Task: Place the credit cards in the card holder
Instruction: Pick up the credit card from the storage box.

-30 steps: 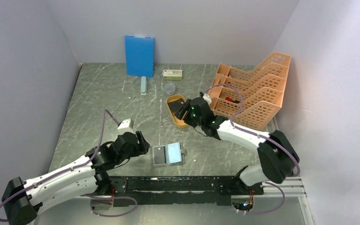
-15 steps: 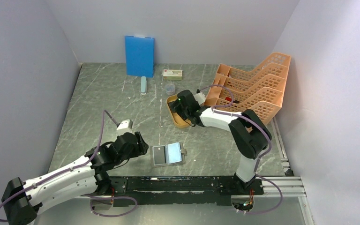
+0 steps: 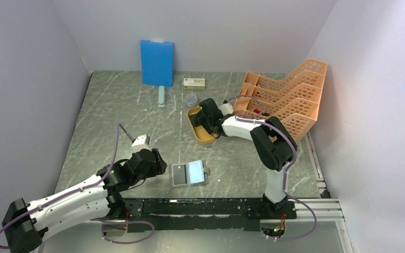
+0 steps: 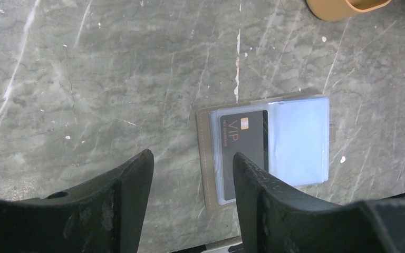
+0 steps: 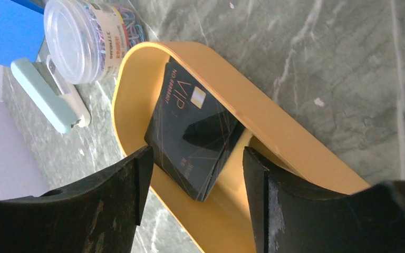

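Clearly, gold "VIP" lettering shows on the top of the credit cards point(image 5: 190, 137), a dark stack lying in the orange oval tray point(image 5: 290, 147). The same "VIP" reads on a single black card point(image 4: 244, 139) tucked in the left pocket of the card holder point(image 4: 298, 142), which lies open on the table point(image 4: 111, 79). The right pincer point(image 5: 196, 153) is spread and empty, its fingers framing the stack. The left pincer point(image 4: 192, 158) is likewise released, near the holder's left edge.

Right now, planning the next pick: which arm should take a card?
Right: the right hand, open, hovers over the credit cards in the orange tray; the left hand is beside the card holder.
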You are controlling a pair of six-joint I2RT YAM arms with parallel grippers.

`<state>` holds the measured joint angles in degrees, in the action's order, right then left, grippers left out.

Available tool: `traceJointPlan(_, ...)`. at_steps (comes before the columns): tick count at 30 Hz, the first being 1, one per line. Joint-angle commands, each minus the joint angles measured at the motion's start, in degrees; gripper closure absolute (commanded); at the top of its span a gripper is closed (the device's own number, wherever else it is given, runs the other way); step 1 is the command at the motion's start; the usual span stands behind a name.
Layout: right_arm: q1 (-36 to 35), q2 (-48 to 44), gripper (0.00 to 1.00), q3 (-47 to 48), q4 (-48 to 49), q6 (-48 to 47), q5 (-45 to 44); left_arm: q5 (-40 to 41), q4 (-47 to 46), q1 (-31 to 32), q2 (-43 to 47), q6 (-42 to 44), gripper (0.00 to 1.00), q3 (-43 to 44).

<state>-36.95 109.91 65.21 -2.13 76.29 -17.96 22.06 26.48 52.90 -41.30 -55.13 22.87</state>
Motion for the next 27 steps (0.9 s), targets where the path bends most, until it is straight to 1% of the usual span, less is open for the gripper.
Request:
traceJointPlan(1, 0.83, 2.04, 0.34, 1.72, -1.86, -0.01, -1.08, 0.17, -0.09, -0.08, -0.44, 0.05, 0.39, -0.21)
traceJointPlan(9, 1.63, 3.36, 0.44, 0.8, -0.42, 0.5, 0.99, 0.09, -0.31, -0.02, -0.97, -0.06, 0.4, -0.32)
traceJointPlan(15, 1.71, 2.61, 0.58, -1.38, 1.57, 0.79, 2.02, 0.27, -0.37, -0.03, -0.86, -0.32, 0.4, -0.63)
traceJointPlan(18, 1.78, 2.0, 0.62, -2.43, 1.92, 0.83, 2.12, 0.13, -0.4, -0.09, -0.96, -0.41, 0.41, -0.75)
traceJointPlan(23, 1.78, 0.75, 0.63, -4.06, 1.88, 0.88, 2.23, -0.23, -0.79, -0.08, -1.3, -0.59, 0.41, -0.85)
traceJointPlan(27, 1.79, -0.34, 0.63, -5.06, 3.6, 0.66, 2.27, -0.43, -1.24, -0.06, -1.63, -0.67, 0.41, -0.94)
